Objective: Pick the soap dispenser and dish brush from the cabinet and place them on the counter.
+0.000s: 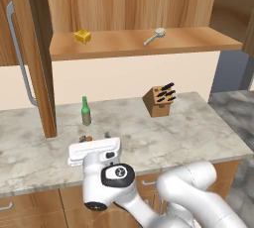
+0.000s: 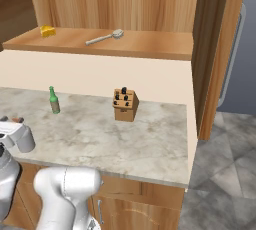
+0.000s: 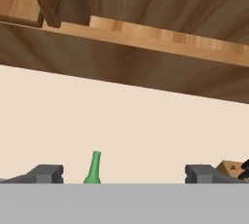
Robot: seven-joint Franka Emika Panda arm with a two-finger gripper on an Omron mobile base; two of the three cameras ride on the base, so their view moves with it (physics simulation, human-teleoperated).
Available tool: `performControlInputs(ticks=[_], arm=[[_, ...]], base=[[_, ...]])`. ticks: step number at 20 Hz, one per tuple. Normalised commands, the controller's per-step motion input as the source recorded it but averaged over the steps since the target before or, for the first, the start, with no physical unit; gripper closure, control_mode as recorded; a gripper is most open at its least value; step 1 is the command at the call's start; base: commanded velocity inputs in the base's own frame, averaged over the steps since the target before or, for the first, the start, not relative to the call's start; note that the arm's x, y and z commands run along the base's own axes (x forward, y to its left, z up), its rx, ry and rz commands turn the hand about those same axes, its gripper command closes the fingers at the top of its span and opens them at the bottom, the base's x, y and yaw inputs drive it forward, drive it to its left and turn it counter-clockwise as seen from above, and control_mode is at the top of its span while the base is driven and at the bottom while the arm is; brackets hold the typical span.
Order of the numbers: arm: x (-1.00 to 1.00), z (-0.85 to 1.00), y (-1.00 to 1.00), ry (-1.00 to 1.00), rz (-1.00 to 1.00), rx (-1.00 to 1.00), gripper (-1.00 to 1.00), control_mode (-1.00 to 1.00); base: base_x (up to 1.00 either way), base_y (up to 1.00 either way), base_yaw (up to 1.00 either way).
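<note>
With the soap dispenser [image 1: 85, 138] apparently already down on the surface [image 1: 198, 128] beside the wide-open, empty claw [image 3: 124, 174], the dish brush [image 1: 155, 36] lay on the cabinet [image 1: 134, 43] shelf, so the next move called for reaching up to it.

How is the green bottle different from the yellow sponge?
The green bottle is tall, slim and upright; the yellow sponge is a short, chunky block. The bottle stands down on the counter; the sponge sits higher up, on the cabinet shelf. Both are small and nothing is touching them.
</note>
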Motion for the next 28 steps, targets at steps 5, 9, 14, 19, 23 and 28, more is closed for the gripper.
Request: performControlInputs(ticks=[5,9,14,19,23,28], arm=[[-0.24,0.45,-0.22,0.07,-0.04,0.0,-1.0,-1.0],[-0.19,0.52,-0.25,0.06,-0.02,0.0,-1.0,-1.0],[-0.19,0.46,-0.31,0.06,-0.02,-0.01,-1.0,-1.0],[-0.18,0.44,-0.34,0.06,-0.02,-0.02,-1.0,-1.0],[-0.18,0.54,-0.36,0.1,-0.02,0.0,-1.0,-1.0],[-0.2,0.58,-0.37,0.13,-0.03,0.01,-1.0,-1.0]], base=[[0.0,0.0,0.0],[0.0,0.0,0.0],[0.0,0.0,0.0],[0.0,0.0,0.0],[0.0,0.0,0.0],[0.0,0.0,0.0]])
